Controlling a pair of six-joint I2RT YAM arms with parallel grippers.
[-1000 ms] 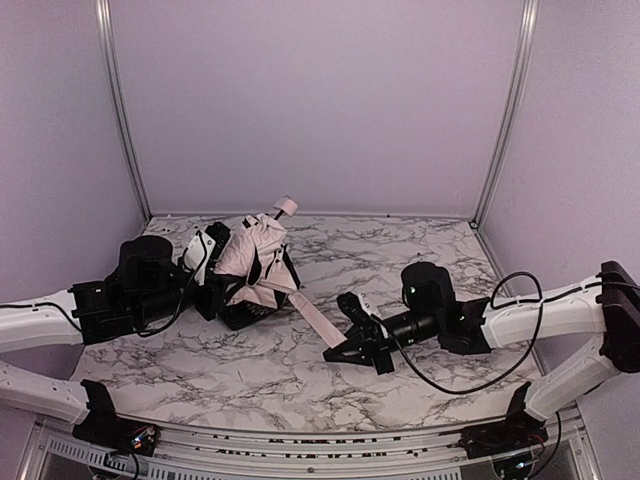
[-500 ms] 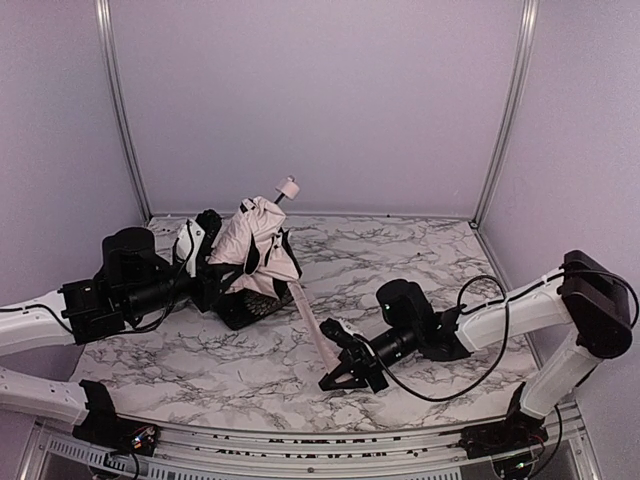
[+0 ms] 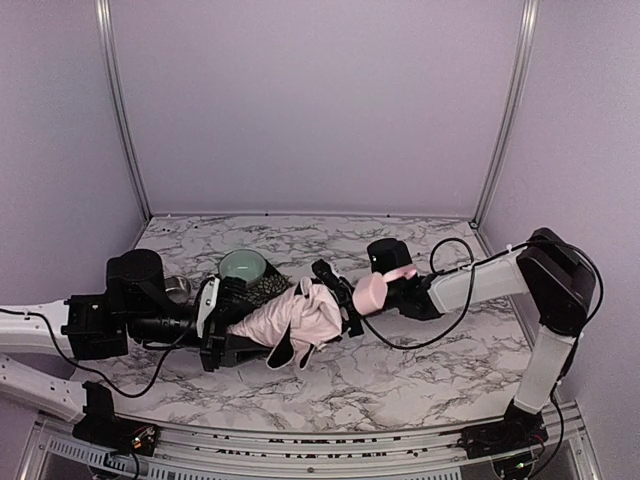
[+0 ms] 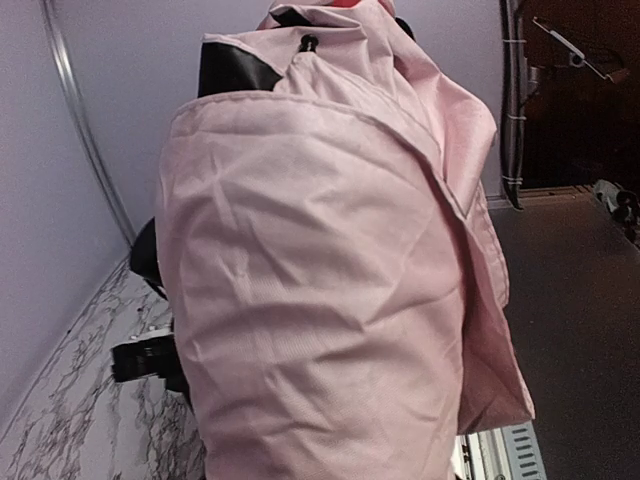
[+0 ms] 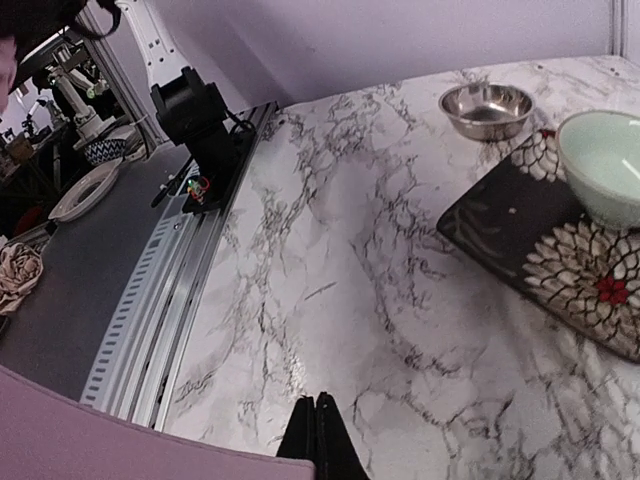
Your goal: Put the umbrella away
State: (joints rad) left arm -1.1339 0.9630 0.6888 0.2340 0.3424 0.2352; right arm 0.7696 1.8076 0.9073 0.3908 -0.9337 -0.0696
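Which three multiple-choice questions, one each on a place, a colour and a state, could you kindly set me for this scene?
1. The pale green bowl stands: A on the floral mat; B on a plate; C on a shelf.
2. The umbrella has outer fabric that is: A blue; B yellow; C pale pink.
3. The right claw is: A wide open; B shut; C gripping a spoon.
Answers: 1 A, the mat's flowers lie under the bowl; 2 C, pink folds fill the left wrist view; 3 B, its fingers press together with no gap.
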